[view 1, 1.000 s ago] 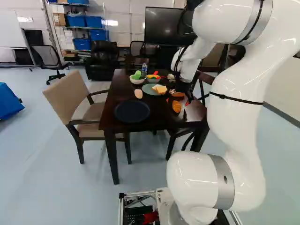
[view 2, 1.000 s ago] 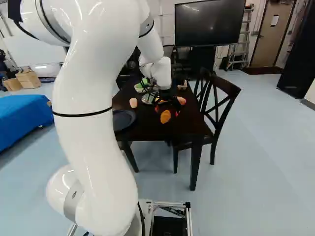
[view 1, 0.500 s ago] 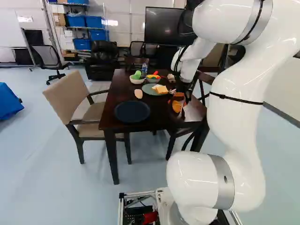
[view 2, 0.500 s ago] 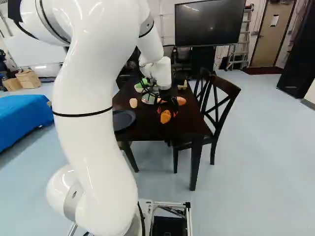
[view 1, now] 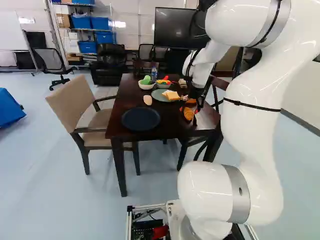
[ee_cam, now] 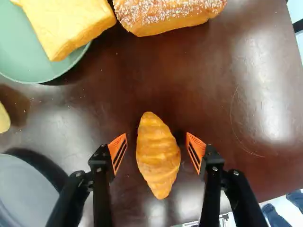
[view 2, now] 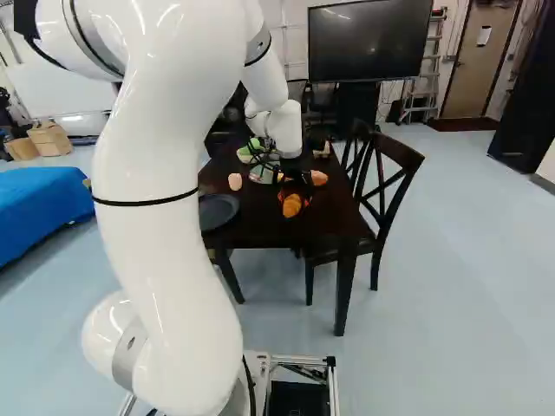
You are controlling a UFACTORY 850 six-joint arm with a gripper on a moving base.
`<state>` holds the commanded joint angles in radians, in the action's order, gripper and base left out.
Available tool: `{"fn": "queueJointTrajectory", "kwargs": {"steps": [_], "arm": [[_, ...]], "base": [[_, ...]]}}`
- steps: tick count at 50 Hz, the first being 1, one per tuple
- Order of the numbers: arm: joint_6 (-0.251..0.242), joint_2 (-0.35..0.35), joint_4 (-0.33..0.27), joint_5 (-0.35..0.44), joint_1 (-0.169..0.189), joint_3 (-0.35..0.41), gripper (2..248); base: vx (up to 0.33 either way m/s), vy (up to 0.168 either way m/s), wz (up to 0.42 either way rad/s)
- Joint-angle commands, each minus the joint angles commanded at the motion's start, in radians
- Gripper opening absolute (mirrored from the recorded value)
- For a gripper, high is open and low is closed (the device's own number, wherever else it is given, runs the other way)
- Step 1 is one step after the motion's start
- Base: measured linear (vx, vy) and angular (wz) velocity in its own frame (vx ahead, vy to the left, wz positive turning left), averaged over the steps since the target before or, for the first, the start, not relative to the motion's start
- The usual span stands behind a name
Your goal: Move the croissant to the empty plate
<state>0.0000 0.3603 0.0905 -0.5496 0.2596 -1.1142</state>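
Our black two-fingered claw (ee_cam: pixel 156 138) stands spread either side of the golden-brown ridged croissant (ee_cam: pixel 158 163) on the dark wooden table (ee_cam: pixel 189 85). We'd best centre low, close gently on its thick middle (tapered ends may slip), then lift before crossing to the empty round dark plate (view 1: pixel 141 119).

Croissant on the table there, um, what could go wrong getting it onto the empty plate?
The tool stands open around the croissant, whose rounded, tapering body might twist or slip as it closes. The dark plate sits near the table's edge, so a knock to it or a badly placed drop could send something to the floor. Also, the green plate already holds bread; releasing there would miss the goal.
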Motion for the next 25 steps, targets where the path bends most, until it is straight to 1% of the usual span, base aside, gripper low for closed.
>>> {"fn": "queueJointTrajectory", "kwargs": {"steps": [25], "arm": [[0.000, 0.000, -0.013, -0.048, 0.000, 0.000, 182]], "base": [[0.000, 0.000, 0.000]]}}
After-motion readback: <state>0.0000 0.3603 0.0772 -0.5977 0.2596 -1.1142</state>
